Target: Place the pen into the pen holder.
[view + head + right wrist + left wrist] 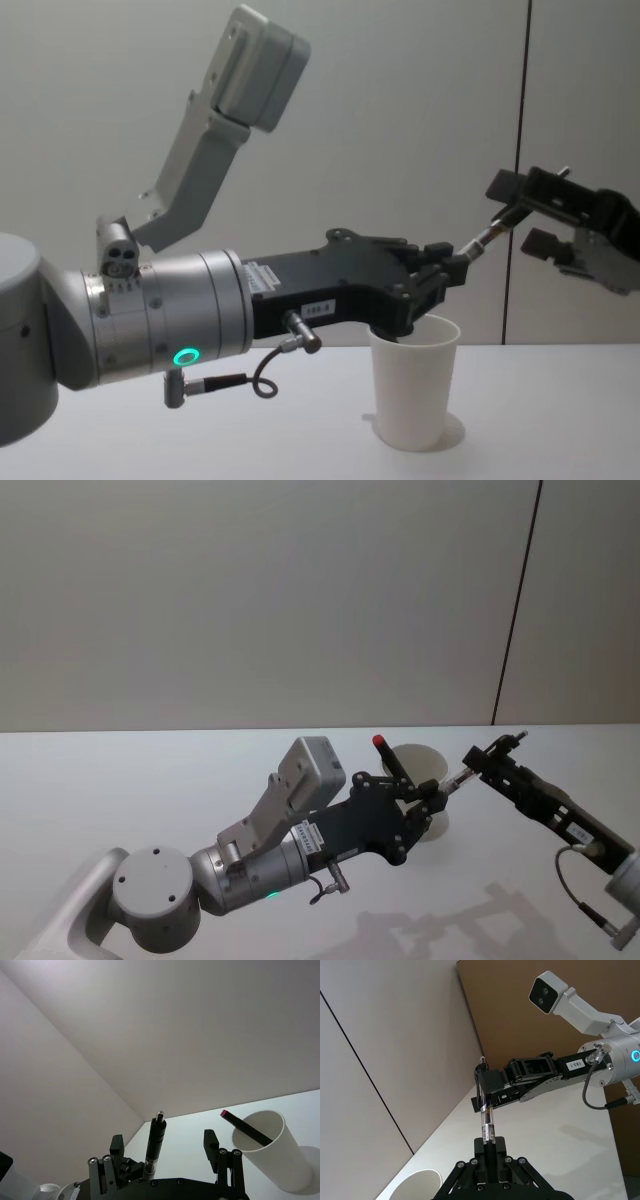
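left end effector & right end effector both on pen above pen holder.

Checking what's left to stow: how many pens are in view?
2. A red-tipped pen stands in the paper cup; a clear pen is gripped by the left gripper.

A lab-like test space: bare white table before plain grey wall panels.

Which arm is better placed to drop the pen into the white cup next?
Left. The left gripper has its fingers shut on the pen and hangs close above the pen holder. The right gripper is off to the side, fingers open around the pen's far end.
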